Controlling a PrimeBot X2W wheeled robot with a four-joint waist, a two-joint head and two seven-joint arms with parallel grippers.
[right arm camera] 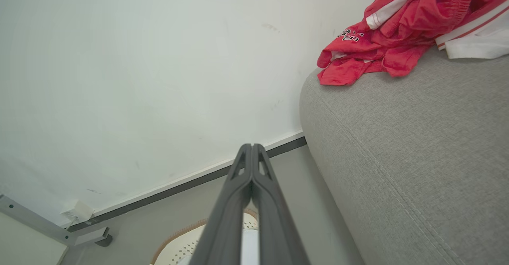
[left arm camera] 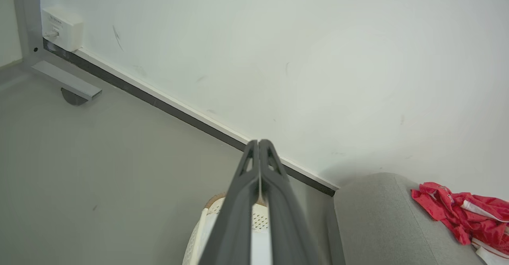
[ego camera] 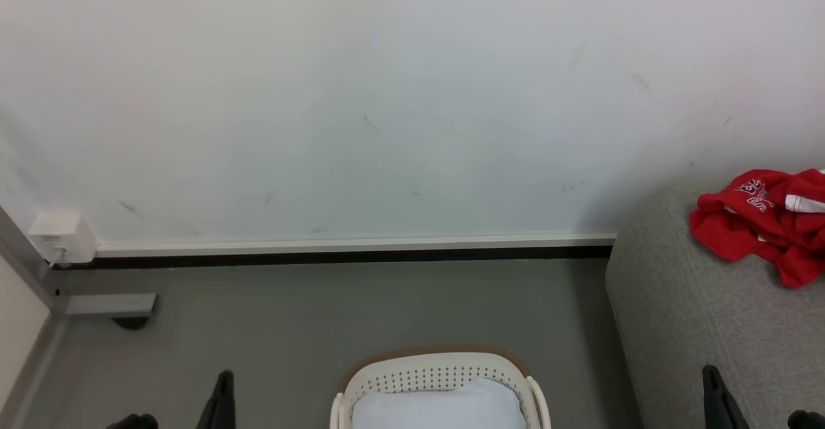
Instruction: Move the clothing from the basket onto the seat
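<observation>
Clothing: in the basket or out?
Out. The red clothing lies crumpled on the grey seat; the visible part of the basket holds a pale pad, no red fabric. Its near end is cut off.

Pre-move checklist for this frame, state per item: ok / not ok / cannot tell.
1. Clothing on the sofa: ok, the red pile lies on its top, near the wall.
2. Basket free of clothing: cannot tell; its visible part holds a pale pad, the rest is cut off.
3. Left tool shut, holding nothing: ok.
4. Right tool shut, holding nothing: ok.
5. Both tools apart from the clothing: ok.
</observation>
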